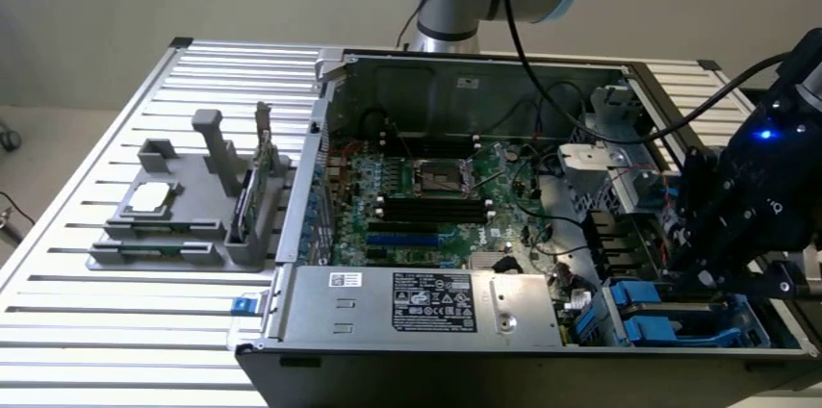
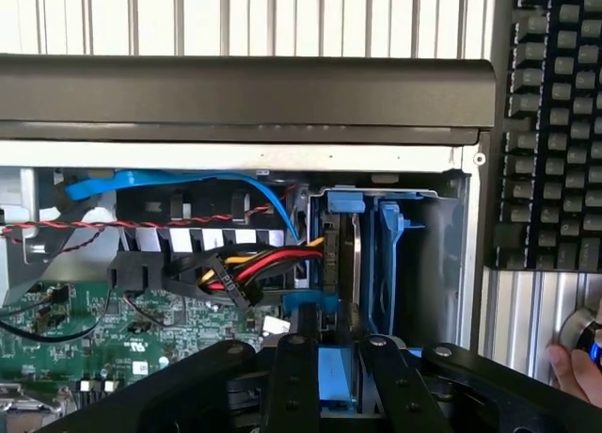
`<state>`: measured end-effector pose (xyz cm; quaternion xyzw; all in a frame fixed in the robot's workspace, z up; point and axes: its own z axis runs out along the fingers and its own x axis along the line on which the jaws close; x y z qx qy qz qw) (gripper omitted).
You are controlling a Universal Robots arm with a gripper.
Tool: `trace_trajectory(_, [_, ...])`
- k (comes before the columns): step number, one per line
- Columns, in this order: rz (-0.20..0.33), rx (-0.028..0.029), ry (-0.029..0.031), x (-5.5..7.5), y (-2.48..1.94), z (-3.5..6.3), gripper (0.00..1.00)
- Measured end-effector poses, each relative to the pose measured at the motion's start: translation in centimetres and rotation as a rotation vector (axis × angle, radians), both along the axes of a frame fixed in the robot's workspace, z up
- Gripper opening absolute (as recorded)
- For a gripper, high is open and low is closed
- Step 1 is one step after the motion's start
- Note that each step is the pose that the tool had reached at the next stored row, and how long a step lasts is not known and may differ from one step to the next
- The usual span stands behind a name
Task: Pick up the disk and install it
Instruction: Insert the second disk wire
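The disk (image 2: 356, 256) stands on edge in the drive bay at the corner of the open computer case (image 1: 449, 62), silver-grey with its blue plastic carrier (image 2: 344, 203) around it. My gripper (image 2: 336, 346) is right over it, straddling the blue carrier's near end. In the exterior view the black gripper (image 1: 704, 278) hangs low over the bay on that view's right, just above blue carriers (image 1: 668, 323).
Red, yellow and black power cables (image 2: 268, 262) and a blue data cable (image 2: 141, 184) run beside the bay. The silver power-supply box (image 1: 424, 302) and motherboard (image 1: 424, 187) lie inside the case. A grey fixture (image 1: 192, 206) stands outside. A keyboard (image 2: 555, 122) and a person's hand (image 2: 576, 375) are nearby.
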<state>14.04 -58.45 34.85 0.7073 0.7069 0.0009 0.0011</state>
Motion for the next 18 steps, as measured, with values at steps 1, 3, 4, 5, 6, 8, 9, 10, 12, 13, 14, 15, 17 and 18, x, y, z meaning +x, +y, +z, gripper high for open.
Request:
trace_trajectory(1, [0.0,0.0008,0.0,-0.1,0.0,0.12,0.25])
trace_trajectory(3, [0.0,0.0023,0.0001,-0.5,0.01,0.25,0.25])
trace_trajectory(4, [0.0,0.0022,0.0,-0.8,0.01,0.29,0.25])
trace_trajectory(5, [0.0,0.0022,0.0,-1.1,0.01,0.32,0.25])
trace_trajectory(6, [0.0,0.0023,0.0,-1.3,0.05,0.34,0.25])
trace_trajectory(8, [0.0,0.0024,0.0002,-1.7,0.26,0.37,0.25])
trace_trajectory(9, [0.0,0.0021,0.0003,-1.8,0.45,0.4,0.25])
trace_trajectory(10, [0.0,0.0023,0.0002,-1.9,0.63,0.4,0.25])
trace_trajectory(12, [0.0,0.0022,0.0003,-2.0,0.87,0.47,0.16])
trace_trajectory(13, [0.0,0.0023,0.0003,-2.0,0.94,0.52,0.16])
trace_trajectory(14, [0.0,0.0017,0.0003,-2.0,0.99,0.55,0.11])
trace_trajectory(15, [0.0,0.0008,0.0003,-2.0,0.99,0.54,0.11])
trace_trajectory(17, [0.0,0.0007,0.0002,-2.1,0.99,0.54,0.11])
trace_trajectory(18, [0.0,0.0007,0.0003,-2.1,0.99,0.54,0.11])
